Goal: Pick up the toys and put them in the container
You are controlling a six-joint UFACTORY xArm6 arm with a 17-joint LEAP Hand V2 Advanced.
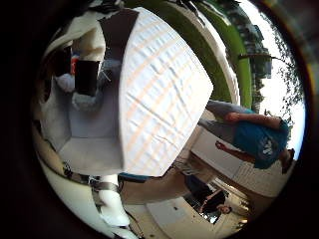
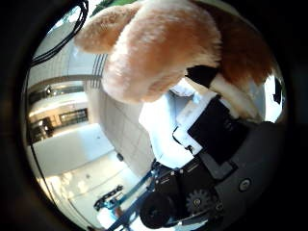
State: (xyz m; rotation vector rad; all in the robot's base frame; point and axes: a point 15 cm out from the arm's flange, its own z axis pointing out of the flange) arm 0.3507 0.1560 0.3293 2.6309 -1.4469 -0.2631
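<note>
Filling much of the thumb-side palm view, a tan plush toy [image 2: 159,53] sits close against the palm, with the hand [image 2: 211,130] and its white and black fingers curled against it. In the little-finger-side view, a white fabric container [image 1: 164,94] with pale orange stripes lies beside the hand. Its open interior shows grey walls; contents cannot be determined.

Outdoor yard: lawn [image 1: 234,55], trees [image 1: 291,74]
</note>
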